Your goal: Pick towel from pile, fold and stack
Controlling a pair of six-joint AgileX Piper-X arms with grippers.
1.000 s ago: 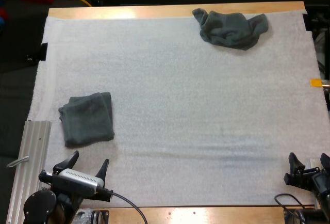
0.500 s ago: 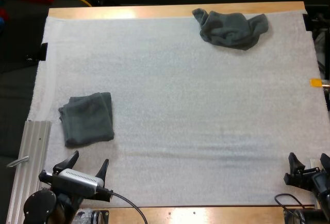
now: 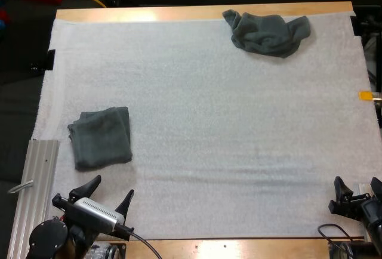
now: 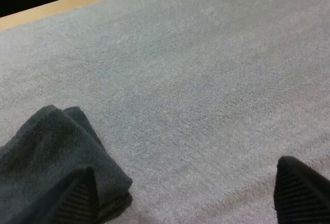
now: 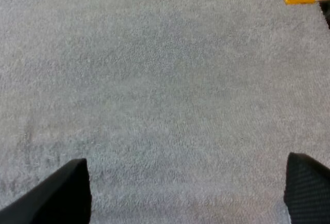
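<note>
Crumpled towel [image 3: 267, 32] sits at counter's [image 3: 179, 13] far edge, long side 9-to-3, approx 11 o'clock from right end effector [image 3: 357, 182], the nearer one; it & left end effector [image 3: 113, 186] both gape wide, empty.

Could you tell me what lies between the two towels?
Nothing but bare white mat between the folded towel and the crumpled towel, per the high view.

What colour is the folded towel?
The folded towel is plain dark grey-green, best seen in the high view.

Robotics lab workbench: wooden table [image 3: 179, 13], white mat [image 3: 227, 122] across it, bare aluminium rail [image 3: 39, 175] beside mat.
</note>
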